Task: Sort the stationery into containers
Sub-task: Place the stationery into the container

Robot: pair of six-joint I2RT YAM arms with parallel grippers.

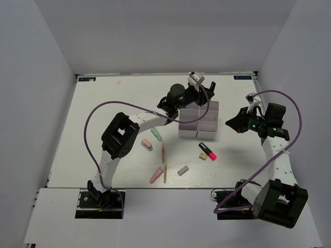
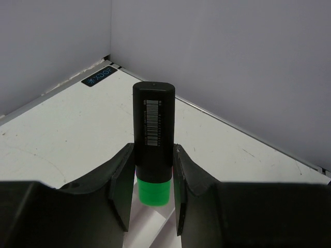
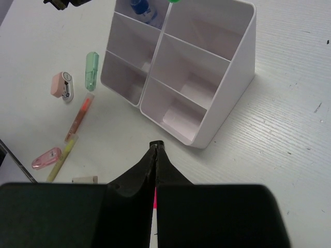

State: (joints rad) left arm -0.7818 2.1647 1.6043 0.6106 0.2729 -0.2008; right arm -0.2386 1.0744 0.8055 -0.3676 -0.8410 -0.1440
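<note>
My left gripper [image 1: 207, 89] [image 2: 153, 150] hovers over the far end of the white containers [image 1: 207, 135] [image 3: 232, 77], shut on a black marker with a green cap [image 2: 153, 129]; a bin divider shows below it. To the right of the bins, my right gripper [image 1: 229, 122] [image 3: 156, 146] is shut and holds nothing. A blue-capped tube [image 3: 142, 8] lies in a far bin. On the table lie a green marker [image 1: 156, 135], a pink stick [image 1: 163, 152], a yellow stick [image 1: 165, 173], a pink marker [image 1: 156, 175], a grey eraser [image 1: 182, 170], a black-pink marker [image 1: 208, 151] and a tan eraser [image 1: 203, 156].
A small pink item [image 1: 147, 144] lies beside the green marker. White walls close in the table at the back and on both sides. Purple cables loop above both arms.
</note>
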